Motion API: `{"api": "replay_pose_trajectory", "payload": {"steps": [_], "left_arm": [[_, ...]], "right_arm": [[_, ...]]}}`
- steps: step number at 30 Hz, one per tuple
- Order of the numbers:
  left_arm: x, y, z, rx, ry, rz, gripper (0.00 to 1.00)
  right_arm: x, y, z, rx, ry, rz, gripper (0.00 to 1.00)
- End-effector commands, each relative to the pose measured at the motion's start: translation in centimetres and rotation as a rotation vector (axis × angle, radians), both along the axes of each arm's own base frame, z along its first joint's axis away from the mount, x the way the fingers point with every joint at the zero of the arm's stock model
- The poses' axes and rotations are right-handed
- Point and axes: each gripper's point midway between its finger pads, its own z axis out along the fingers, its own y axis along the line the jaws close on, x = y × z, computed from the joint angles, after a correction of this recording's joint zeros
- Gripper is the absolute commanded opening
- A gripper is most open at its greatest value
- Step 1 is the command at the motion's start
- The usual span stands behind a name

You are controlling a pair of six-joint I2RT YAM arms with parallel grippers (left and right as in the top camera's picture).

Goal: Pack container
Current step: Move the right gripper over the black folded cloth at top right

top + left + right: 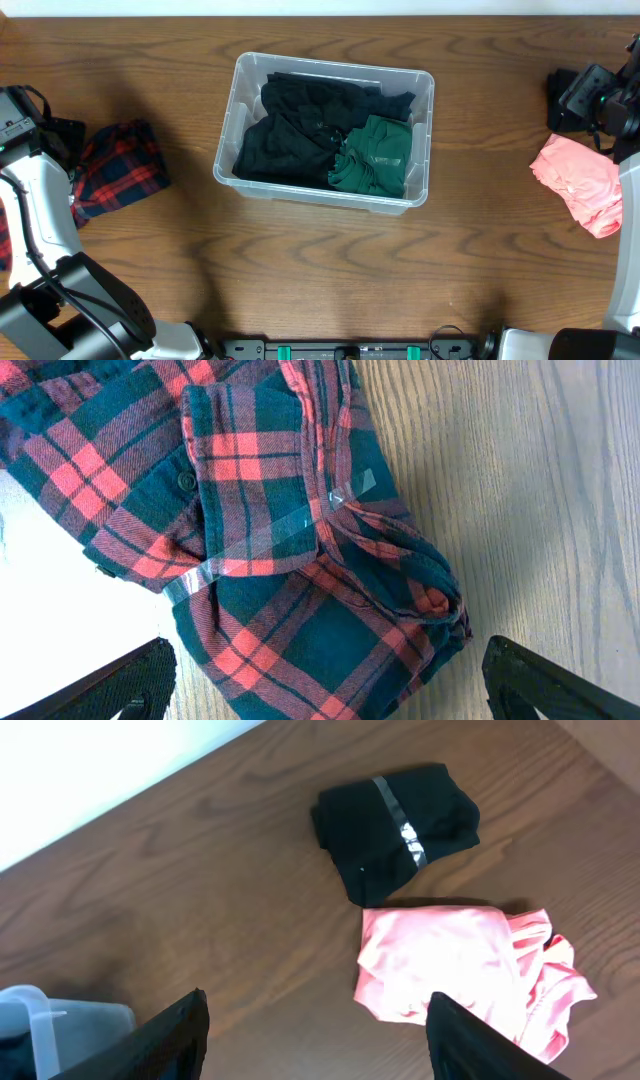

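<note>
Wooden bench under the overhead camera: the container is sitting mid-bench, and I'm watching both arms hanging out at the far ends.

A black garment is filling most of the container, with a green garment lying in its right end, touching the black one. My left fingers are standing spread wide over a red plaid shirt that is lying on the bench well left of the container, and they are gripping nothing. My right fingers are also gaping apart with nothing between them, hovering above a pink garment and a black taped bundle just beside it, well right of the container.
</note>
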Motion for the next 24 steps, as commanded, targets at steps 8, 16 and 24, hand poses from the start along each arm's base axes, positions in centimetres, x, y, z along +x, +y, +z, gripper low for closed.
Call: {"api": "replay_pose_trajectory", "payload": {"steps": [8, 16, 24], "left_arm": [[-0.3, 0.4, -0.3, 0.006, 0.013, 0.014, 0.98], [-0.3, 0.4, -0.3, 0.006, 0.013, 0.014, 0.98], [-0.3, 0.4, -0.3, 0.006, 0.013, 0.014, 0.98]], "right_arm": [[1.3, -0.1, -1.6, 0.129, -0.031, -0.114, 0.68], [2.9, 2.4, -4.3, 0.175, 0.03, -0.06, 0.65], [6.3, 2.9, -6.9, 0.192, 0.013, -0.068, 0.66]]}}
